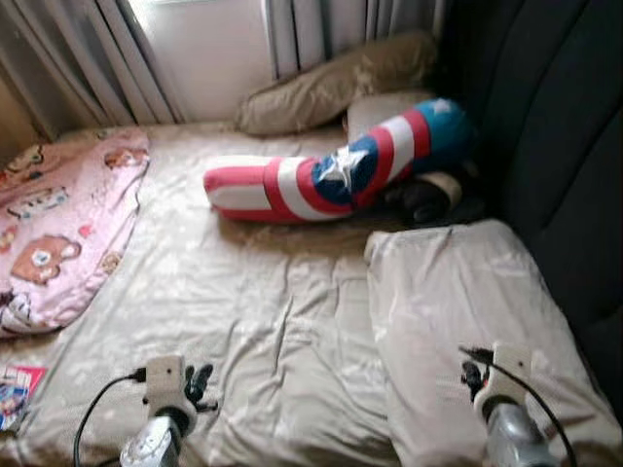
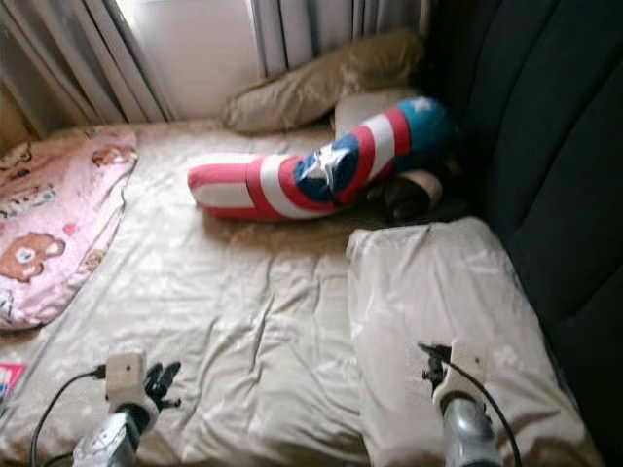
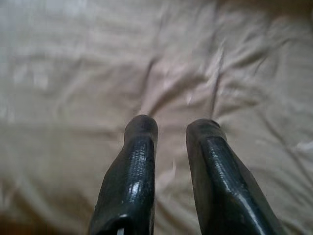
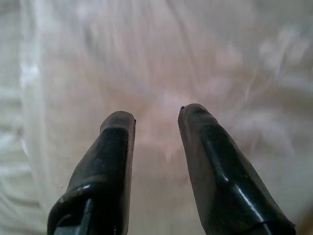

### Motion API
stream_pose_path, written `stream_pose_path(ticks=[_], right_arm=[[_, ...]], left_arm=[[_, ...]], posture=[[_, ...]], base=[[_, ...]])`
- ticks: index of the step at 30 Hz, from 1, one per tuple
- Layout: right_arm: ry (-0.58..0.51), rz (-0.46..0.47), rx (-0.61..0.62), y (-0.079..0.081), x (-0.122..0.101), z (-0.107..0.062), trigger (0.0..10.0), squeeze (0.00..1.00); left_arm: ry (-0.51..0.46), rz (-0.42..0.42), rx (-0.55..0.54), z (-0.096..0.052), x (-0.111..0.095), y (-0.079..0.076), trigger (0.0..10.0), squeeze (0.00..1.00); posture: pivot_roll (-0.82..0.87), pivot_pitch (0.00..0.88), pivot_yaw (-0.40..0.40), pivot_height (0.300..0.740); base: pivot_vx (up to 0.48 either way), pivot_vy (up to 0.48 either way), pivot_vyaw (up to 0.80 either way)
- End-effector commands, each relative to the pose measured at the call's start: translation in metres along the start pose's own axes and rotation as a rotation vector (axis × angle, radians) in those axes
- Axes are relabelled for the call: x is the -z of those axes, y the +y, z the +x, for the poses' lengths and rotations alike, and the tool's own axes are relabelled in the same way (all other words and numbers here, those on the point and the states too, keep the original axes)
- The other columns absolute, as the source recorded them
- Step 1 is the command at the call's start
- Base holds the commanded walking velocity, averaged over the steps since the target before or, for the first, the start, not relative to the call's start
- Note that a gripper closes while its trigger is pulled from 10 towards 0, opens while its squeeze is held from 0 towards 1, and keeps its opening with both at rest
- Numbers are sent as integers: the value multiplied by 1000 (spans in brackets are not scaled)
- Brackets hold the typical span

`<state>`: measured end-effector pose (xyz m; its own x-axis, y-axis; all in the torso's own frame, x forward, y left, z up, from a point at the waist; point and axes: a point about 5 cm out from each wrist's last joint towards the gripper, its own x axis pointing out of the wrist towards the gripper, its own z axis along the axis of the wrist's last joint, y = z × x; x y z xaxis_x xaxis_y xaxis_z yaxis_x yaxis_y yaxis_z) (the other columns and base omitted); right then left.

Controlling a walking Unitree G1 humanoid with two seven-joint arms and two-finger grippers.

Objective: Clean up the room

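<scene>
A bed with a wrinkled beige sheet (image 1: pixel 263 321) lies before me. On its right side rests a pale pillow (image 1: pixel 458 302). My right gripper (image 4: pixel 156 115) hovers over that pillow, open, with nothing between its fingers. My left gripper (image 3: pixel 171 125) hangs over the bare sheet near the bed's front edge, open and empty. A red, white and blue bolster with a star (image 1: pixel 341 170) lies across the far middle of the bed. A pink cartoon blanket (image 1: pixel 58 224) covers the left side.
Tan pillows (image 1: pixel 331 88) lean at the head of the bed under grey curtains (image 1: pixel 88 58). A dark upholstered wall (image 1: pixel 555 146) runs along the right. A dark soft toy (image 1: pixel 423 199) sits by the bolster. A colourful booklet (image 1: pixel 15 389) lies at the front left.
</scene>
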<state>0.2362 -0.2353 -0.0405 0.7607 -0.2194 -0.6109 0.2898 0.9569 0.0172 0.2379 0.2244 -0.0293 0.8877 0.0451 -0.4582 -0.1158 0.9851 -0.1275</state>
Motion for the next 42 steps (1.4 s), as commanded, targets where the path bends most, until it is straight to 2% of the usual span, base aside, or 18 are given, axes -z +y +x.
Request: stream_pose_path(ticks=[1,6,17,24,27,31,39,42], right_arm=[[75,19,19,-1,20,-5,10000,0],[190,11,93,-15,52,-17,10000,0],[255,99,181,-33,77,-31,10000,0],[266,98,177,-31,81,-33,10000,0],[267,110,154,-26,81,-33,10000,0],[283,101,143,-24,83,-33,10000,0],[298,110,134,-22,87,-34,10000,0],[308,110,128,-22,89,-36,10000,0]], left_arm=[[117,-15,-68,-8,22,10,10000,0],[251,45,-26,-14,46,-3,10000,0],[302,50,-50,-19,56,-3,10000,0],[331,59,-65,-24,62,3,10000,0],[366,60,-88,-33,70,15,10000,0],[404,64,-109,-41,78,22,10000,0],[430,77,-102,-42,80,22,10000,0],[423,78,-90,-37,76,16,10000,0]], posture=[[19,0,33,740],[-2,0,40,740],[-35,0,54,740],[-37,0,62,740],[-31,0,62,740],[-25,0,61,740],[-32,0,66,740],[-33,0,66,740]], base=[[0,0,0],[0,0,0],[0,0,0],[0,0,0],[0,0,0],[0,0,0],[0,84,0],[0,372,0]])
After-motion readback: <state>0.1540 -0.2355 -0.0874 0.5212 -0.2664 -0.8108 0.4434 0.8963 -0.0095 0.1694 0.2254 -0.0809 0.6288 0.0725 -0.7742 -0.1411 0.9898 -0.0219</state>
